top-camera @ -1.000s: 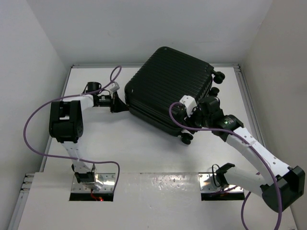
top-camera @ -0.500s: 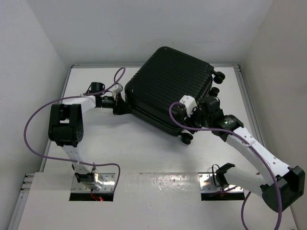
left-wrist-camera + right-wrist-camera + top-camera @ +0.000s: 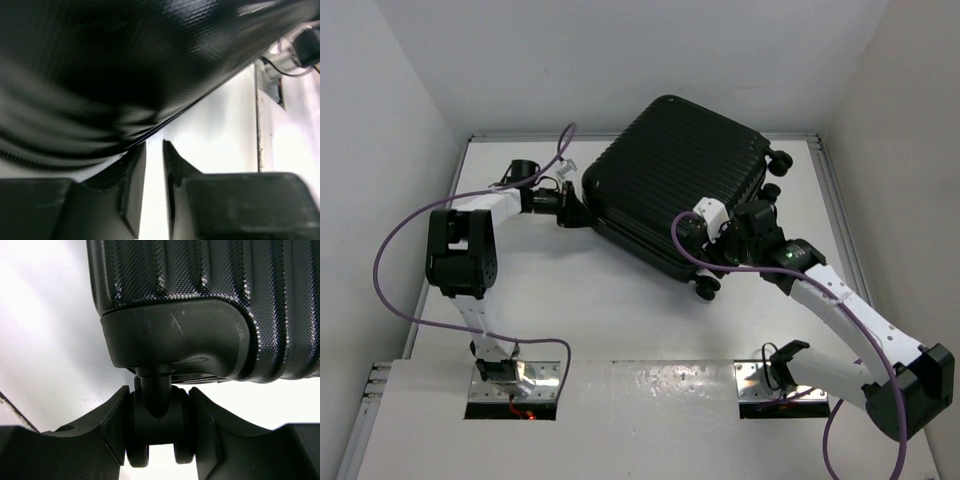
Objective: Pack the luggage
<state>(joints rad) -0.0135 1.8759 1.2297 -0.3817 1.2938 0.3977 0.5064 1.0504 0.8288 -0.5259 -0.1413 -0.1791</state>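
Jaws of the left gripper [image 3: 154, 145] stand slightly parted with only bare white surface [image 3: 620, 320] showing between them, so they grasp nothing; their tips sit right at the seam along the lower rim of the large black ribbed hard-shell suitcase [image 3: 670, 180], at about its 9 o'clock edge. That case lies closed and skewed toward 12 o'clock of the surface, on the far side. At its 5 o'clock corner the right gripper [image 3: 159, 390] is clenched on a small black caster wheel [image 3: 157, 415], one jaw pressed to each side. I judge the step in hand to be positioning or opening the case before anything goes in: the shell is shut and no items to pack are in view. The next move probably calls for the left jaws to work into the seam or find a grip on the rim while the right anchors the corner. Counted: one suitcase, two arms, three wheels visible from above.
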